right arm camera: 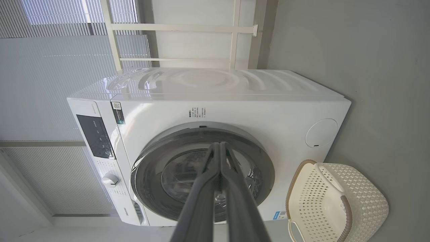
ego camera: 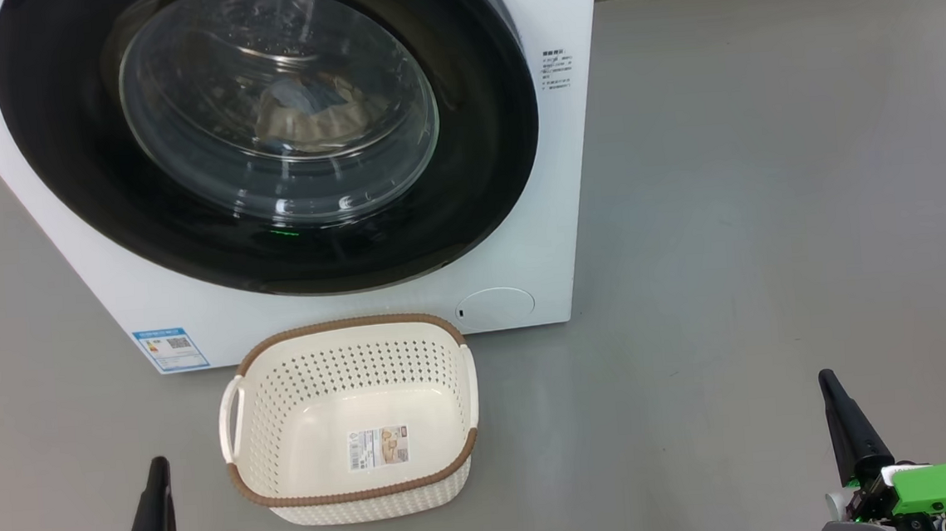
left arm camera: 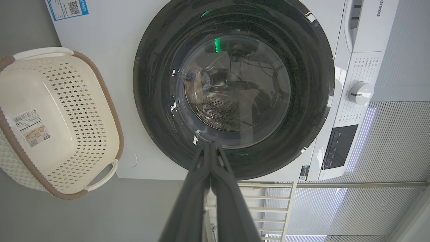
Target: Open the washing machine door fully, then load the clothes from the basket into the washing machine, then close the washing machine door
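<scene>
Shows the washing machine door (ego camera: 272, 254) shut on the washing machine (ego camera: 574, 167), at 12 o'clock from the basket (ego camera: 344, 322). Judges it rigid, heavy, slick: glossy black rim, bulging clear glass; favours a hold at the rim's edge. Holds left jaws and right jaws together, empty, at 7 and 5 o'clock. Glimpses soft clothes (ego camera: 321, 109) behind the glass, the perforated cream basket bare

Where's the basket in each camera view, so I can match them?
Head view: basket lower centre, before the washing machine.
Left wrist view: basket at the left edge.
Right wrist view: basket in the lower right corner.
Shared landmark: the blue sticker on the washing machine, near the basket.
</scene>
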Available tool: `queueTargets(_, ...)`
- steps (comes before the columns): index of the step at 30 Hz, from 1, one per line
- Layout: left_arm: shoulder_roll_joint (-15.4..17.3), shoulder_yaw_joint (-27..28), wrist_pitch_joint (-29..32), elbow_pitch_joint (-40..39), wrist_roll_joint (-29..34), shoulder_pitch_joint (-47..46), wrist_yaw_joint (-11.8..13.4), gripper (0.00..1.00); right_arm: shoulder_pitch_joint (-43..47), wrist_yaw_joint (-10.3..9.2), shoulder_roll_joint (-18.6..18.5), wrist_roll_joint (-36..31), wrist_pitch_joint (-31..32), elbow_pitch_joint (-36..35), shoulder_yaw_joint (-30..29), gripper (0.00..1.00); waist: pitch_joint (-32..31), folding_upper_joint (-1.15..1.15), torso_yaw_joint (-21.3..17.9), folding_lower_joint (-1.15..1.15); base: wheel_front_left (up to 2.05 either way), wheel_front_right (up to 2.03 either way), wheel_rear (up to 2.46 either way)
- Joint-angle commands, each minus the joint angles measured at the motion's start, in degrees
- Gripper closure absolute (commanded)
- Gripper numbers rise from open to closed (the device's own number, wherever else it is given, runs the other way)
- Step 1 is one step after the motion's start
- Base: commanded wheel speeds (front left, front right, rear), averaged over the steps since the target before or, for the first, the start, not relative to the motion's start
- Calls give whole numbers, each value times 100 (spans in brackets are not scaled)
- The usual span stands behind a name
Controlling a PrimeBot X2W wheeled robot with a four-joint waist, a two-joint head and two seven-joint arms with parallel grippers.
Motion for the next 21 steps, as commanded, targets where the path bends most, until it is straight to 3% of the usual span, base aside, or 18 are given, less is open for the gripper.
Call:
queueTargets(1,91,199,43,-107,39,-234,-60,100,-224,9,-20,-18,38,-141,102,100,0,0,0,0,0,0,0)
queueTargets(21,83,211,53,-106,49,-235,-60,100,-226,9,-7,-34,53,-140,82,100,0,0,0,0,0,0,0)
